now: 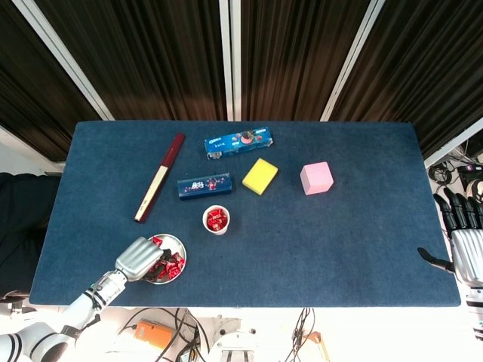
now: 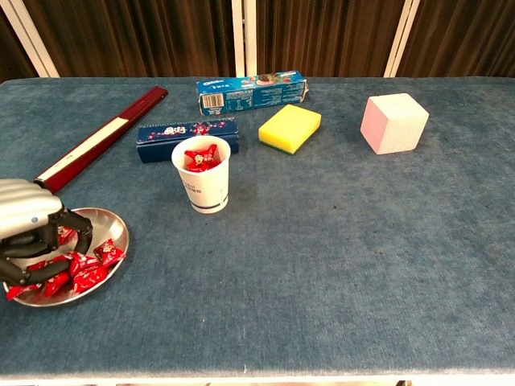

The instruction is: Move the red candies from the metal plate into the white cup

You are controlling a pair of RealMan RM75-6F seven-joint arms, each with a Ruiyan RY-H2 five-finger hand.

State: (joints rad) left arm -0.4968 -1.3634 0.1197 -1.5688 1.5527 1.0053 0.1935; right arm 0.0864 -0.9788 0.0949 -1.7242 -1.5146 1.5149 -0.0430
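Chest view — left hand [image 2: 28, 229] hides candies [image 2: 84, 269]; grasp unclear

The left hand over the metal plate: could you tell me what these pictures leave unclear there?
- Whether the left hand grips a candy: curled fingers hide it, both views.
- Candies beneath the hand: covered.
- Metal plate: left side hidden, chest view.
- Right hand: cut off, head view.
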